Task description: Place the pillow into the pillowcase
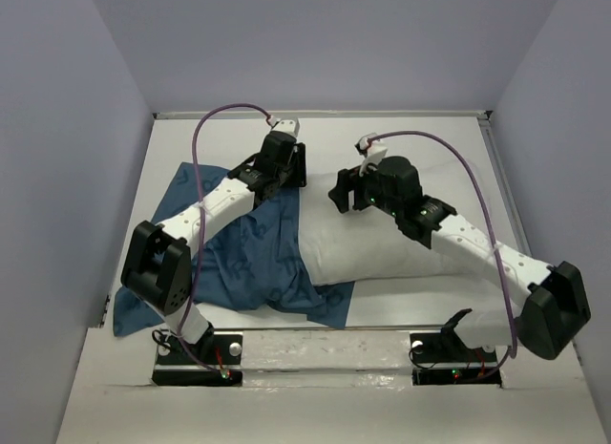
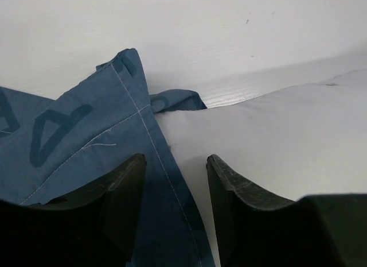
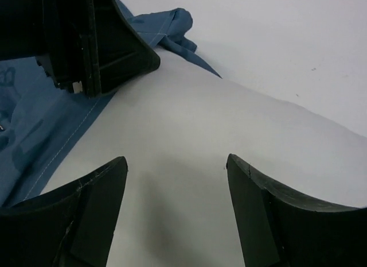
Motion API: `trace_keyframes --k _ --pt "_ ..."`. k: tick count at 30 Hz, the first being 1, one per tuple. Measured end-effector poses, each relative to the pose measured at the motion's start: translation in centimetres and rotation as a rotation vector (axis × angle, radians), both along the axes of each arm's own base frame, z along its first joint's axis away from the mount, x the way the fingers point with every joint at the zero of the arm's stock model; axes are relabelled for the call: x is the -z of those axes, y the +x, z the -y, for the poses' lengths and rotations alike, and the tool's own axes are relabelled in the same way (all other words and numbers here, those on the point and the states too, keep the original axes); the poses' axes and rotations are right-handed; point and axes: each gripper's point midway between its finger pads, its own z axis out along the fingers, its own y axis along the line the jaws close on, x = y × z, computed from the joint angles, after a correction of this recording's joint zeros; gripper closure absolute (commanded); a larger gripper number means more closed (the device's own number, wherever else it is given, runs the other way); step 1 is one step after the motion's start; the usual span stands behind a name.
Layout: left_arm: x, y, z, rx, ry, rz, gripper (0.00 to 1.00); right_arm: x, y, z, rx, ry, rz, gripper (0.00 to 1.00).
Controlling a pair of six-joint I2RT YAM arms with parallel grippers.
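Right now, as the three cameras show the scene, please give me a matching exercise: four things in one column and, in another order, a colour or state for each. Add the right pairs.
Things
1. pillow
2. pillowcase
3. left gripper
4. right gripper

Colour or state
A. dark blue, printed with darker letters
B. open, over bare white fabric
C. white, its left end under blue fabric
D. open, astride a stitched blue hem

Pairs: 1-C, 2-A, 3-D, 4-B
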Motion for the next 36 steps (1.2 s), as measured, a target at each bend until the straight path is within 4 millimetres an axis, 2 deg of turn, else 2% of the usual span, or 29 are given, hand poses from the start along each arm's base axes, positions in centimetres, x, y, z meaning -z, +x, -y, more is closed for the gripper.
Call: trace_keyframes --k 1,3,4,5,6,8,11,13,15,17,19,21,23,25,26,29,32,36 --pt "0.0 0.0 0.0 0.002 0.0 0.0 0.47 0.3 0.7 -0.3 -0.001 -0.005 -0.006 0.23" --pt "0.2 0.0 0.0 0.004 0.004 -0.002 0.52 1.6 1.7 -0.8 -0.007 -0.027 -0.028 0.33" --pt "0.2 0.0 0.1 0.007 0.005 -0.004 0.53 2.4 2.2 -1.0 -0.014 -0.043 -0.038 0.44" --pt "0.3 0.0 0.1 0.007 0.006 -0.005 0.54 3.8 2.6 -1.4 -0.028 -0.06 -0.061 0.44" --pt "0.5 0.0 0.1 0.008 0.007 -0.008 0.54 5.1 2.8 -1.8 -0.039 -0.071 -0.087 0.74" --pt "0.6 0.0 0.2 0.011 0.006 -0.012 0.55 7.7 2.4 -2.4 -0.063 -0.053 -0.133 1.0" --pt "1.1 -0.3 0.2 0.02 0.003 -0.019 0.55 8.5 0.0 -2.5 -0.083 -0.011 -0.132 1.0" --pt "1.5 -1.0 0.2 0.035 -0.004 -0.029 0.47 7.4 -2.5 -2.7 -0.084 0.041 -0.091 1.0" --pt "1.6 -2.3 0.0 0.055 -0.013 -0.038 0.41 6.4 -5.9 -3.3 -0.093 0.093 -0.067 1.0" --pt "1.1 -3.8 -0.1 0.076 -0.022 -0.031 0.34 5.9 -9.2 -4.2 -0.113 0.141 -0.069 1.0" --pt "-0.2 -4.9 -0.2 0.087 -0.037 -0.012 0.29 6.2 -11.3 -4.7 -0.121 0.172 -0.082 1.0" --pt "-2.4 -5.8 -0.6 0.086 -0.057 0.032 0.23 6.9 -11.8 -4.5 -0.094 0.185 -0.098 1.0" --pt "-4.7 -6.1 -1.5 0.064 -0.074 0.087 0.18 7.3 -11.5 -4.3 -0.062 0.186 -0.101 1.0" --pt "-5.9 -6.0 -2.2 0.038 -0.068 0.114 0.16 7.4 -11.0 -4.2 -0.038 0.189 -0.096 1.0" --pt "-6.1 -5.9 -2.5 0.026 -0.055 0.116 0.08 7.5 -10.9 -4.2 -0.032 0.188 -0.095 1.0" --pt "-5.3 -5.4 -3.7 -0.018 0.025 0.088 0.04 7.5 -10.7 -4.1 -0.019 0.184 -0.09 1.0" --pt "-2.6 -5.7 -5.7 -0.037 0.12 -0.004 0.01 7.3 -10.5 -3.9 -0.01 0.176 -0.077 1.0" --pt "-0.3 -5.9 -7.7 -0.049 0.186 -0.085 0.02 7.2 -10.4 -3.9 -0.01 0.164 -0.068 1.0"
